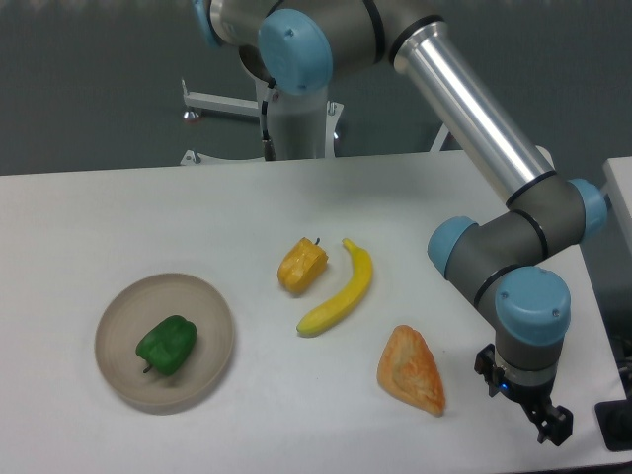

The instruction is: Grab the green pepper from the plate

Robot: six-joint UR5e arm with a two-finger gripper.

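The green pepper (167,344) lies in the round beige-grey plate (120,314) at the front left of the white table. My gripper (551,427) is far to the right, near the table's front right corner, well apart from the plate and the pepper. Only its dark body and tip show below the blue wrist joint, and the fingers are too small and dark to tell whether they are open or shut. Nothing shows in it.
A yellow-orange pepper (301,266) and a yellow banana (341,289) lie mid-table. An orange wedge-shaped pastry (411,369) lies to the left of the gripper. The arm's base (296,118) stands behind the table's far edge. A white object (620,193) sits at the right edge.
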